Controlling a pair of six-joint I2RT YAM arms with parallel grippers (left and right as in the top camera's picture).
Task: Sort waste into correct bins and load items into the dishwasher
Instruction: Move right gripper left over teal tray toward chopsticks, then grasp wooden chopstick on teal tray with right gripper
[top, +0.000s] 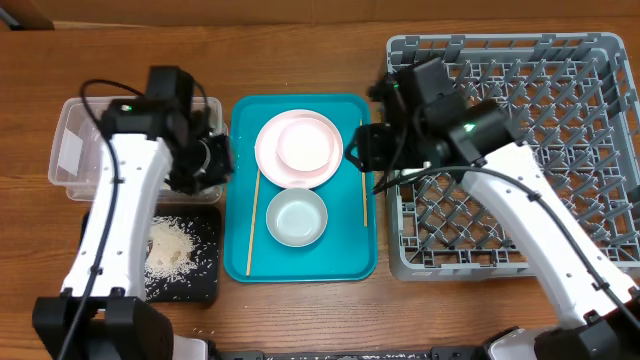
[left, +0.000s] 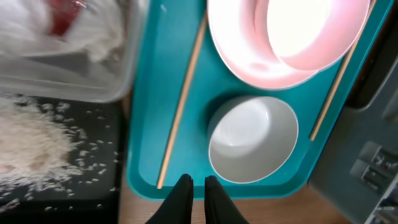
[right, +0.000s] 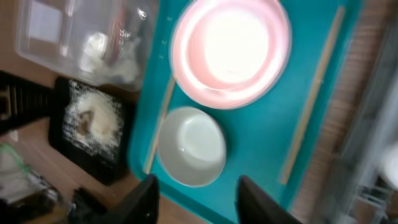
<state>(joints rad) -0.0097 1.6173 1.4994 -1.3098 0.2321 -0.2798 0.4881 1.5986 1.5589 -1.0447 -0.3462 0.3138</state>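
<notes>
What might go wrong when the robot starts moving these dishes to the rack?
1. The pink bowl sits in the pink plate, so lifting one might tip or drag the other.
2. The chopsticks are thin and lie flat on the teal tray, so a grip may slip off them.
3. Loose rice is scattered across the black tray, right under the left arm. A bump might push grains off it.

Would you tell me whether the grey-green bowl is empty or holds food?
Empty: the grey-green bowl stands upright, its inside bare.

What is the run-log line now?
left gripper shut | right gripper open | rice on black tray | chopsticks on teal tray
</notes>
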